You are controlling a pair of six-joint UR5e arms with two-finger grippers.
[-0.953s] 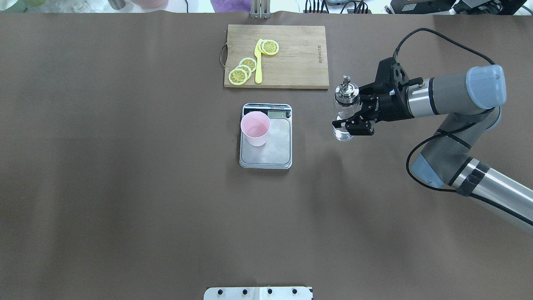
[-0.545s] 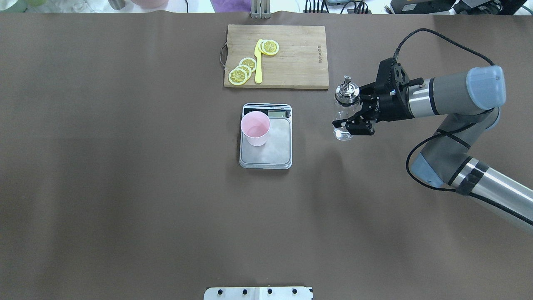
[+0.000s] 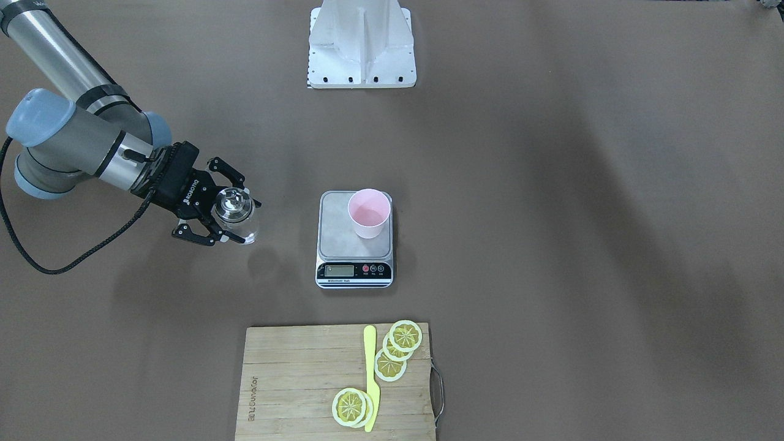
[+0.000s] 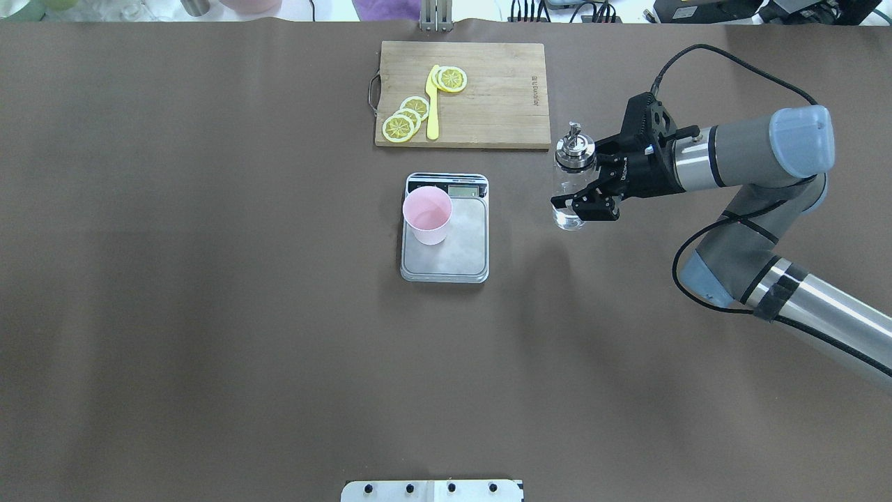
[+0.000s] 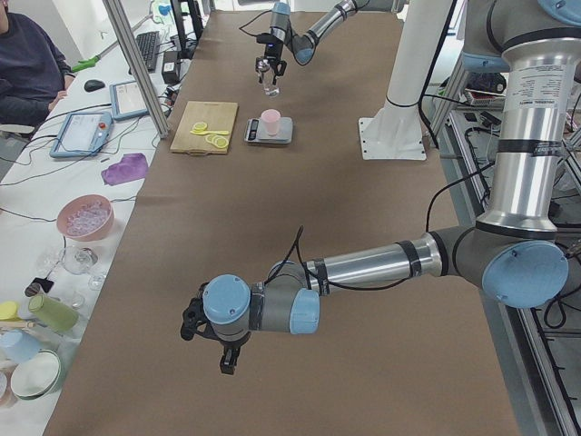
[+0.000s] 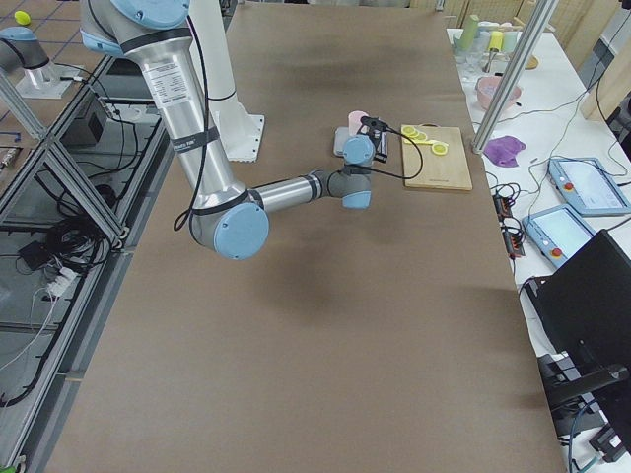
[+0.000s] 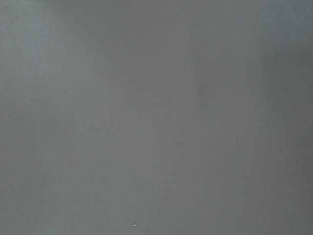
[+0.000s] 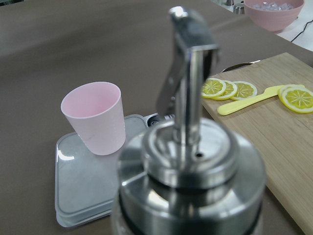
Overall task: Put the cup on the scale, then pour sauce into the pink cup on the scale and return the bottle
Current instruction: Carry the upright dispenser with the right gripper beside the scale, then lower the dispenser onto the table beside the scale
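Observation:
The pale pink cup stands upright on the back left part of the steel scale, also seen in the front view as cup on scale. To the right of the scale, my right gripper is shut on the clear glass bottle and holds it upright with its chrome spout on top; a little clear sauce lies at its bottom. The right wrist view looks over the bottle cap toward the cup. My left gripper shows only in the exterior left view; I cannot tell its state.
A wooden cutting board with lemon slices and a yellow knife lies just beyond the scale, close to the bottle. The white robot base sits at the near edge. A person sits beside the table's far end.
My right gripper has carried the bottle slightly left and toward the cutting board, and it looks a bit higher. Cup and scale have not moved.

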